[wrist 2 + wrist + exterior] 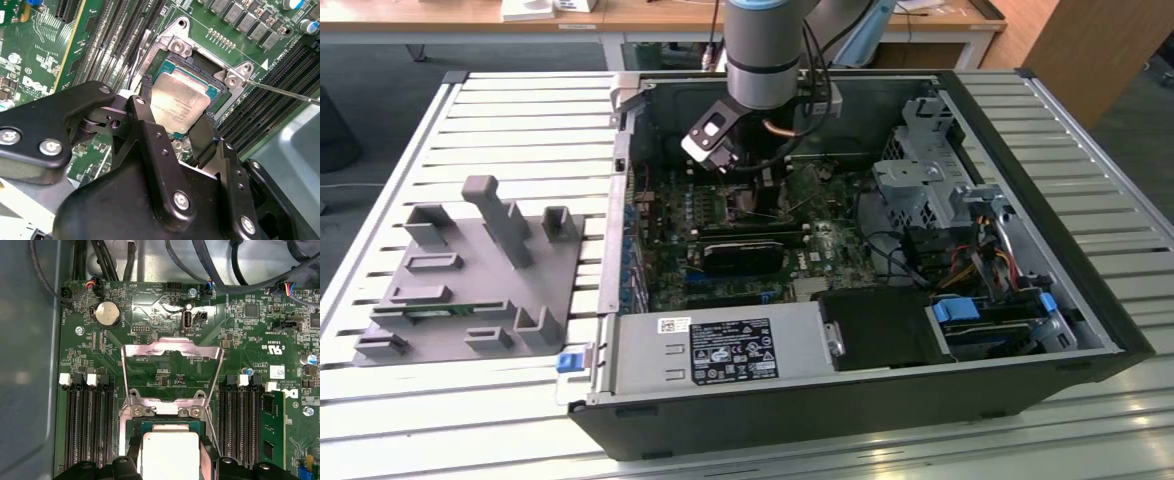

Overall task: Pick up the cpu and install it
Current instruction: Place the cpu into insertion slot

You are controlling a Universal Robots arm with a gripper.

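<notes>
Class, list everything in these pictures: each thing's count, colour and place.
table: one, pale grey, slatted, under the case
case: one, black, open, on table
fixture: one, grey, on table, exterior view's left of case
motherboard: one, green, inside case
socket frame: one, silver, raised open, on motherboard
cpu: one, silver, at socket
memory stick: one, green, slotted beside socket
battery: one, silver, round, on motherboard
arm: one, grey, above case
hand: one, black, over cpu
</notes>
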